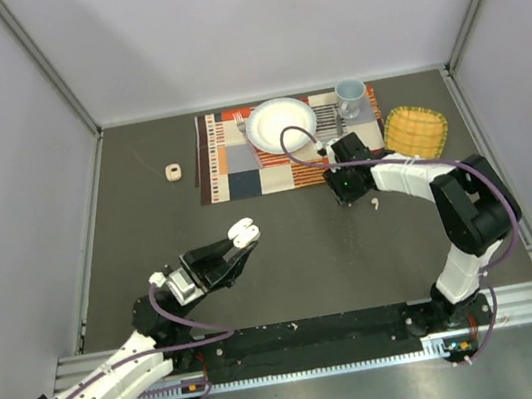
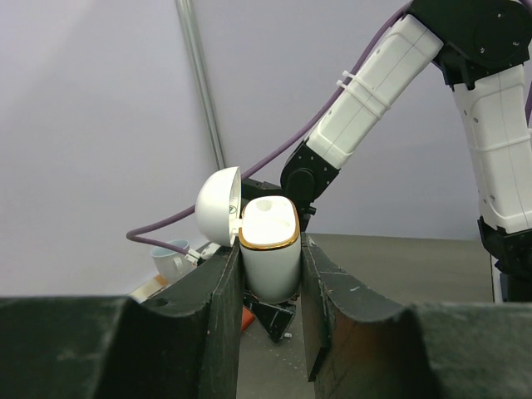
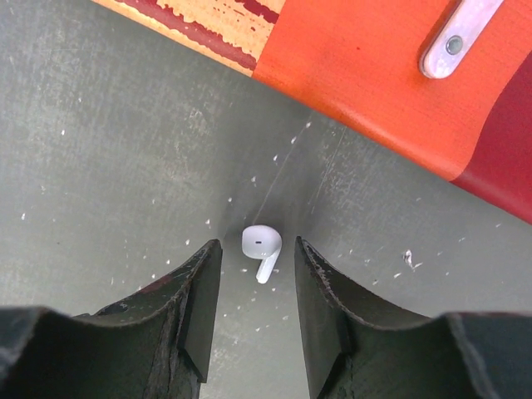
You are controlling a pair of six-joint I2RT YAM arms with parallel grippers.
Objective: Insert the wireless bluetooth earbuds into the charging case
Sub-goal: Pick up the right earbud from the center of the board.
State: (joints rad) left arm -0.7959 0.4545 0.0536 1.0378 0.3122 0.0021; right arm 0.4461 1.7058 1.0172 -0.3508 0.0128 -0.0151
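Note:
My left gripper (image 1: 240,240) is shut on the white charging case (image 2: 270,249) and holds it upright above the table, its gold-rimmed mouth up and its lid (image 2: 219,206) swung open to the left. In the top view the charging case (image 1: 244,231) is left of centre. My right gripper (image 3: 258,253) points down at the table just in front of the placemat. Its jaws stand apart on either side of a white stemmed earbud (image 3: 262,247) that lies flat, with a gap on each side. The top view shows a white earbud (image 1: 375,204) on the table close to the right gripper (image 1: 348,194).
A patchwork placemat (image 1: 241,168) at the back carries a white plate (image 1: 280,124), a fork (image 1: 241,122) and a pale mug (image 1: 351,97). A yellow woven dish (image 1: 415,130) sits right of it. A small pinkish case (image 1: 174,172) lies at the left. Walls enclose the table.

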